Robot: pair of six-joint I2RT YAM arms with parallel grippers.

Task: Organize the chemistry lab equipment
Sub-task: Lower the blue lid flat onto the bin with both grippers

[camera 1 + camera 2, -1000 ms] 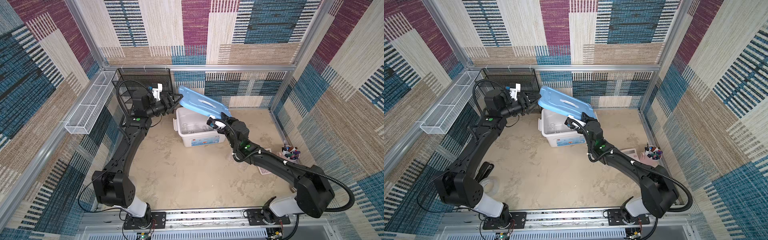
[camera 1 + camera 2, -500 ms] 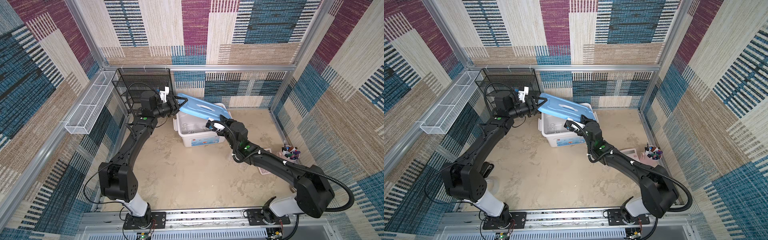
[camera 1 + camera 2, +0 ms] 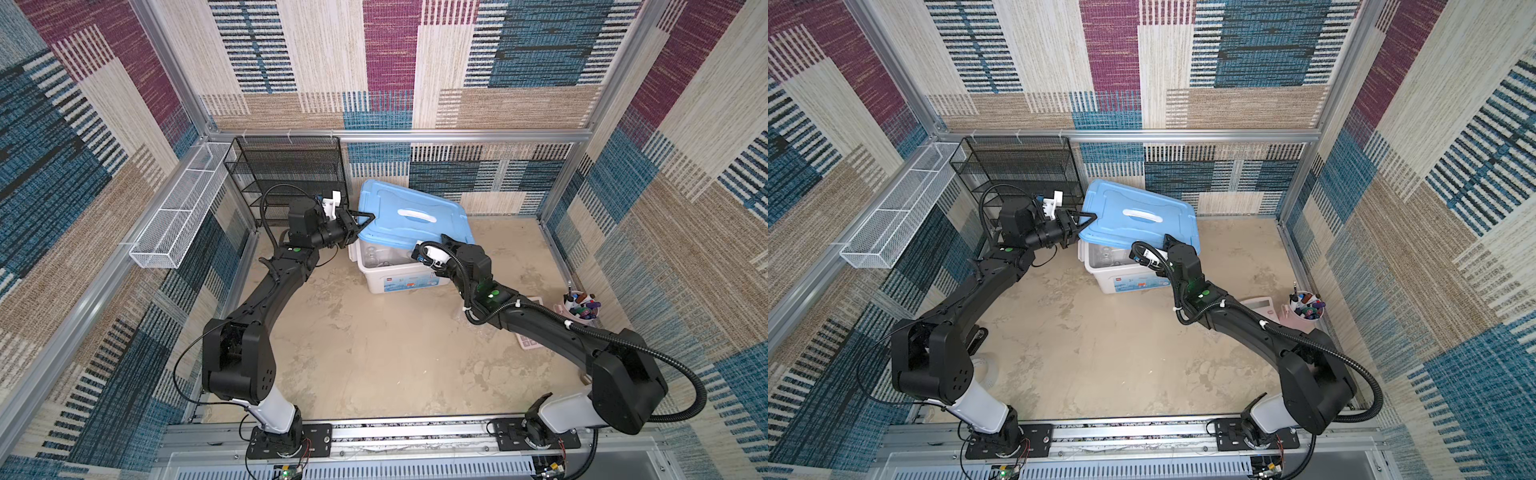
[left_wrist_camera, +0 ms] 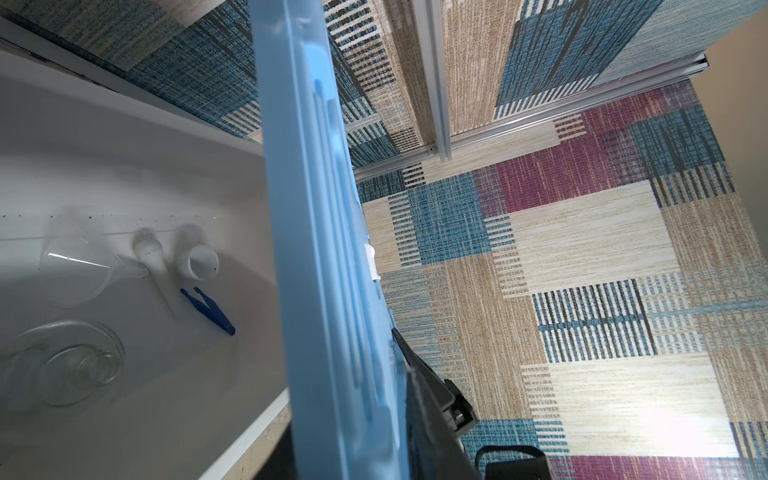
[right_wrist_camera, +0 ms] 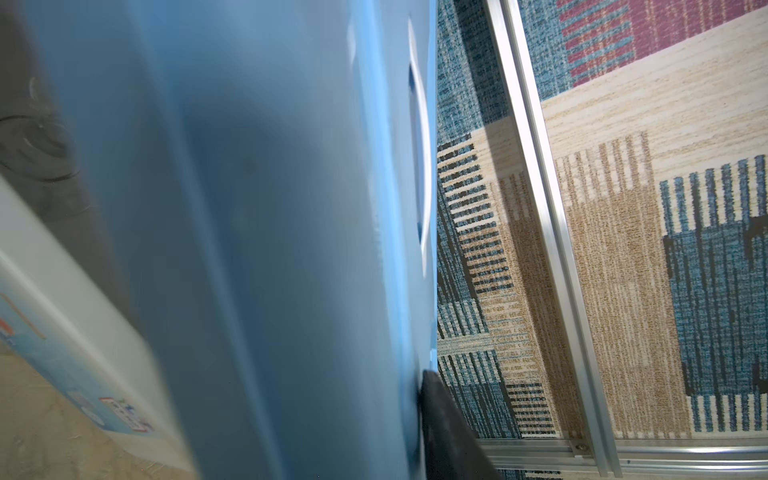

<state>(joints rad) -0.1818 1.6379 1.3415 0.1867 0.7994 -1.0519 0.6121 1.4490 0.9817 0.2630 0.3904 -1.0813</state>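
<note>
Left fingers (image 4: 424, 395) clamp one rim of the blue lid (image 3: 409, 216). Right fingers (image 5: 444, 424) sit against the opposite rim; we can't tell if they're gripping. The lid hangs tilted over the white bin (image 3: 395, 282), not seated.

Inside the bin: dark blue tweezers (image 4: 208, 309), white mortar (image 4: 198, 262), pestle (image 4: 151, 257), funnel (image 4: 79, 270), clear glass flask (image 4: 72, 361). We don't see the tubes or rack.

Risk: with a one-sided hold the lid pivots, slips onto the glassware, or seats askew on the bin's rim.
</note>
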